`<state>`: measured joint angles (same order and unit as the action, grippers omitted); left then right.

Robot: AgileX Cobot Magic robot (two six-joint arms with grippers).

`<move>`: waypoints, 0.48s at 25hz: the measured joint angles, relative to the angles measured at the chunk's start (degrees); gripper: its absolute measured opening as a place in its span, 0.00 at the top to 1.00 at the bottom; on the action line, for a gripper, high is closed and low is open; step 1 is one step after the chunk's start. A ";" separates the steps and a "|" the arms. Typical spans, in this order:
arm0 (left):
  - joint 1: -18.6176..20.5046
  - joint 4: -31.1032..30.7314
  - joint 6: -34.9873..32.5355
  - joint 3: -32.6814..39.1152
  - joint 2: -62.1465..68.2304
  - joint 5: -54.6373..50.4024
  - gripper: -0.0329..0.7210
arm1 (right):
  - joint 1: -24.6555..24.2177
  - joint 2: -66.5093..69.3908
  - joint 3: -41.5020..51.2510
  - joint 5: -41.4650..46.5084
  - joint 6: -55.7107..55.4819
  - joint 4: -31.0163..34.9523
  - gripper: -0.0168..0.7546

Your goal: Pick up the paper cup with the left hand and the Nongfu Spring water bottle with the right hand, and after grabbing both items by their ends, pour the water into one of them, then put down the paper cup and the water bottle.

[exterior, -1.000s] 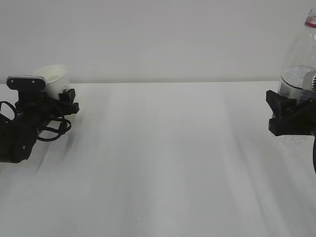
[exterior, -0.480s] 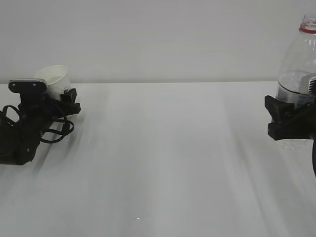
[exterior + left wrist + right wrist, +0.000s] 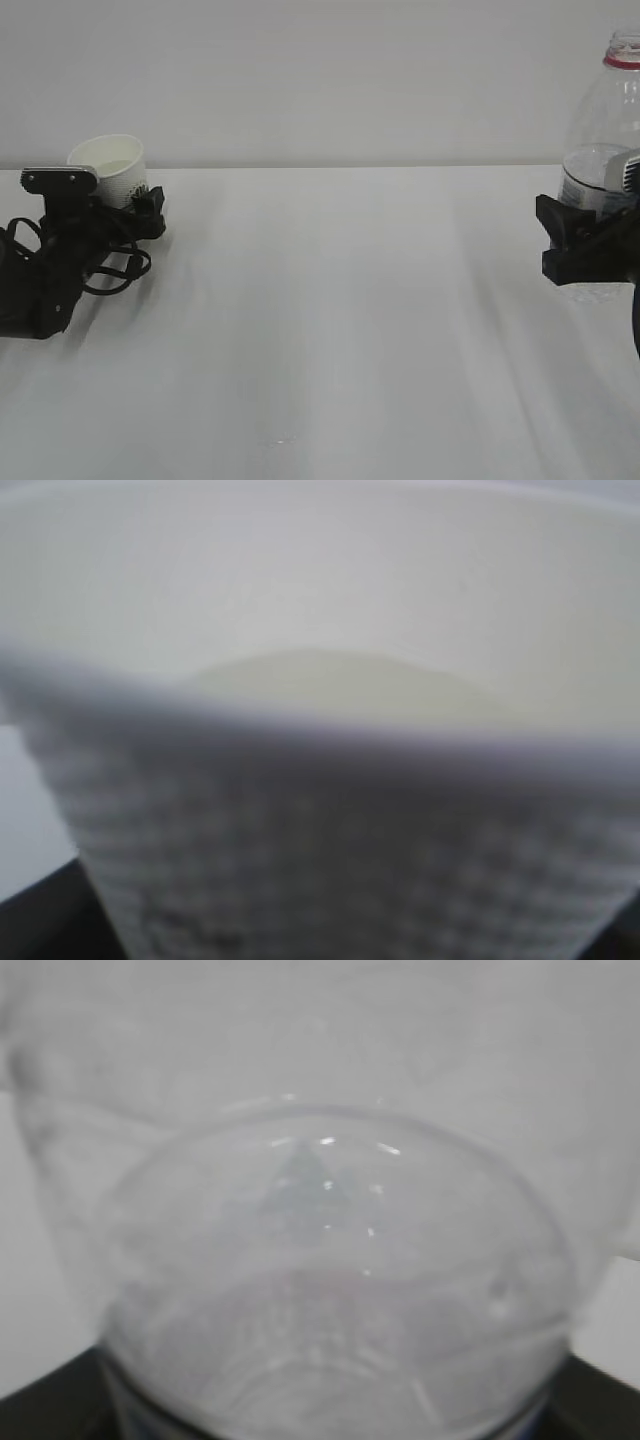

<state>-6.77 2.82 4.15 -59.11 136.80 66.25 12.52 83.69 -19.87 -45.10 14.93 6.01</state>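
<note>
1. Table (image 3: 340,330): a plain white surface that carries the cup; seen from the front, the two task items are well apart, at opposite edges of it.

2. Nongfu Spring water bottle (image 3: 603,150): at about 3 o'clock, upright, red neck ring at the top, no cap visible. The water (image 3: 330,1290) fills only its lower part. Judgement: the thin ribbed wall will give under pressure, and the load sits low. Best hold is low on the body, where the right gripper (image 3: 585,245) has it clamped on both sides. Whether its base touches the table cannot be told.

3. Left gripper (image 3: 140,200): low at about 9 o'clock, jaws either side of the cup's lower wall. Whether they press on the cup or stand slack cannot be told from these views.

4. Paper cup (image 3: 110,168): at about 9 o'clock, mouth up, leaning slightly, just beyond the left gripper. The wrist view shows liquid inside. Judgement: light, soft-walled, easily crushed or tipped; hold it low on the dotted side with gentle pressure, and keep it level.
</note>
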 joint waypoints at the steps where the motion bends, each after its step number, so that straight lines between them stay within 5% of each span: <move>1: 0.00 -0.23 0.00 0.24 -0.11 0.00 0.04 | 0.00 0.00 0.00 0.00 0.00 0.00 0.32; 12: 0.00 -2.45 0.13 12.30 -8.63 -0.13 0.06 | 0.00 0.00 0.00 0.00 0.09 0.00 0.32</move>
<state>-6.77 0.37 4.28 -46.81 128.17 66.12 12.52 83.69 -19.87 -45.10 15.02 6.01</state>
